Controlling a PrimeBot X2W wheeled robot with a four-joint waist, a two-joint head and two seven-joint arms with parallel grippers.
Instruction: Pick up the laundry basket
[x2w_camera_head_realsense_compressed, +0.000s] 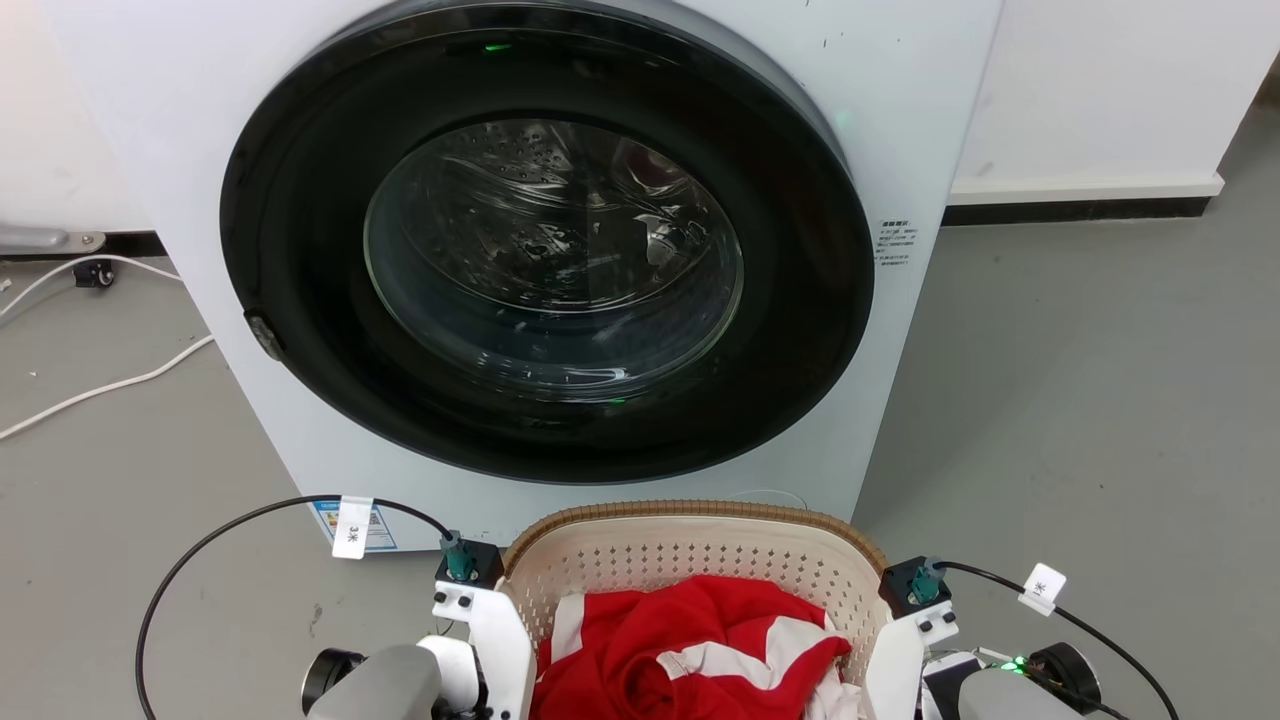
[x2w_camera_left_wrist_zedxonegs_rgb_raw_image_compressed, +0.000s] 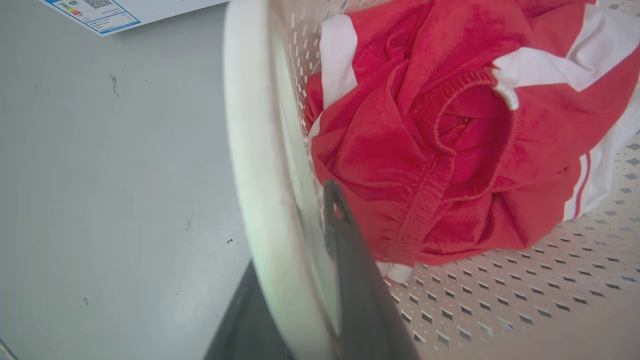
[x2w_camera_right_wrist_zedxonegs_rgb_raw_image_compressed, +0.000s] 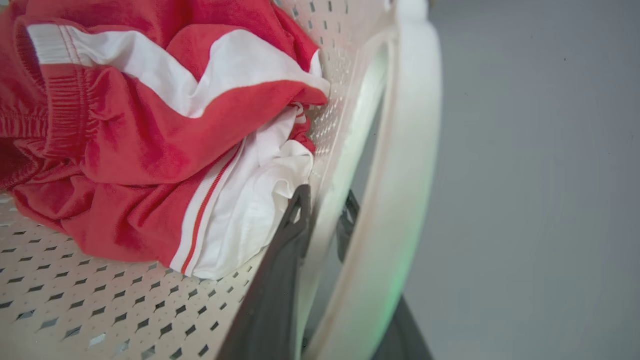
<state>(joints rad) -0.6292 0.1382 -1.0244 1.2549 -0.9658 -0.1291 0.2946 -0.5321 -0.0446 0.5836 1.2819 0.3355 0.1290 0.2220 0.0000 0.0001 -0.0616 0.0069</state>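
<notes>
The laundry basket (x2w_camera_head_realsense_compressed: 690, 545) is cream-white and perforated with a brown woven rim, low in the head view in front of the washing machine. It holds crumpled red and white clothes (x2w_camera_head_realsense_compressed: 690, 650). My left gripper (x2w_camera_left_wrist_zedxonegs_rgb_raw_image_compressed: 305, 220) straddles the basket's left side. One dark finger (x2w_camera_left_wrist_zedxonegs_rgb_raw_image_compressed: 350, 260) is inside against the wall and the other is outside, behind the white loop handle (x2w_camera_left_wrist_zedxonegs_rgb_raw_image_compressed: 250, 150). My right gripper (x2w_camera_right_wrist_zedxonegs_rgb_raw_image_compressed: 325, 200) clamps the right wall the same way, with its inner finger (x2w_camera_right_wrist_zedxonegs_rgb_raw_image_compressed: 280, 260) beside the clothes and the loop handle (x2w_camera_right_wrist_zedxonegs_rgb_raw_image_compressed: 405, 175) outside it.
A white front-loading washing machine (x2w_camera_head_realsense_compressed: 900, 120) with a shut dark round door (x2w_camera_head_realsense_compressed: 550, 260) stands close behind the basket. White cables (x2w_camera_head_realsense_compressed: 100, 385) lie on the grey floor at the left. Bare grey floor (x2w_camera_head_realsense_compressed: 1080, 400) stretches to the right, up to a white wall.
</notes>
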